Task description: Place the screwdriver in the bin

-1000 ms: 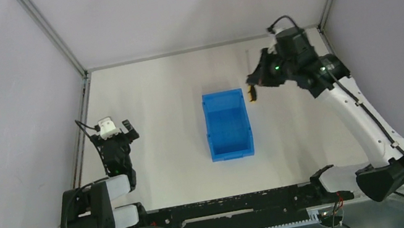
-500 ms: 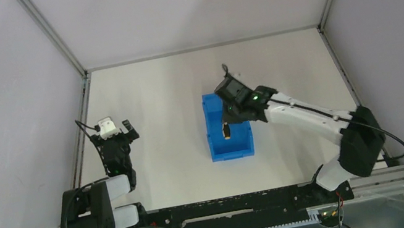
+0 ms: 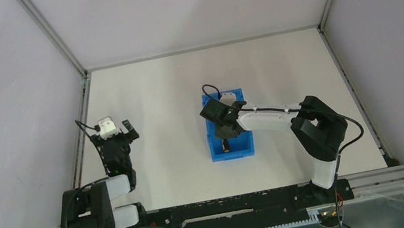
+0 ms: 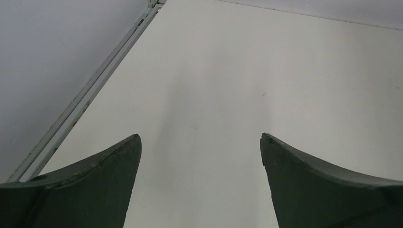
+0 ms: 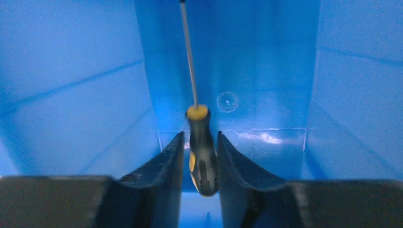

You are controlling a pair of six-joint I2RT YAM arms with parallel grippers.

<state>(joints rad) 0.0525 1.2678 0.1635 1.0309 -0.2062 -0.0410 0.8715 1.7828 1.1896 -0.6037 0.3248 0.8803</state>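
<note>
The blue bin (image 3: 243, 147) stands at the middle of the table. My right gripper (image 3: 224, 131) reaches down inside it and has let go of the screwdriver (image 3: 225, 145). In the right wrist view the gripper (image 5: 200, 135) has the black-and-yellow handle (image 5: 202, 156) between its jaws. The thin shaft points away toward the bin's floor, and the blue walls (image 5: 71, 95) rise on both sides. My left gripper (image 3: 116, 128) rests open and empty at the left of the table; in the left wrist view (image 4: 200, 140) only bare table shows between its fingers.
A metal frame rail (image 3: 81, 126) runs along the table's left edge beside the left gripper. Grey walls close the table in on the left, back and right. The right arm (image 3: 314, 125) is folded to the right of the bin.
My right gripper has carried the screwdriver from the back right of the table over the bin and lowered it inside. The left arm has not moved.
</note>
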